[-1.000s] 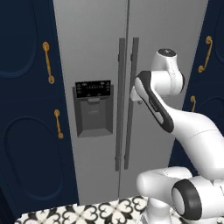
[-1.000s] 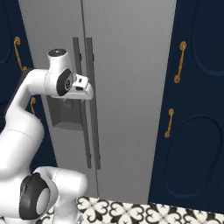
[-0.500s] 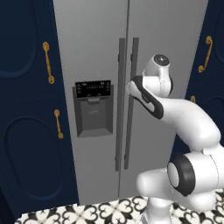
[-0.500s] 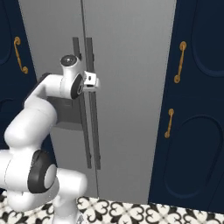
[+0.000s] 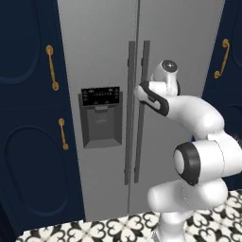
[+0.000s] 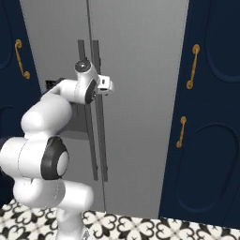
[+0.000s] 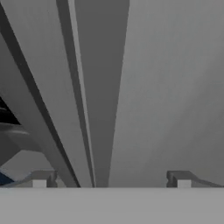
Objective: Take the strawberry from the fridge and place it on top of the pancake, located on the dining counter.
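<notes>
The fridge (image 5: 108, 71) stands shut, so the strawberry presumably lies behind its doors. The hand (image 7: 111, 179) is spread wide and holds nothing. The right door's handle (image 7: 98, 96) lies dead ahead at 12 o'clock (its long axis vertical), passing up between the fingertips (image 7: 181, 178), not yet gripped.

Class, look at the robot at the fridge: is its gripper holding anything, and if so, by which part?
Nothing is held. The gripper is open, with a fridge door handle running between its fingertips, not yet clamped.
</notes>
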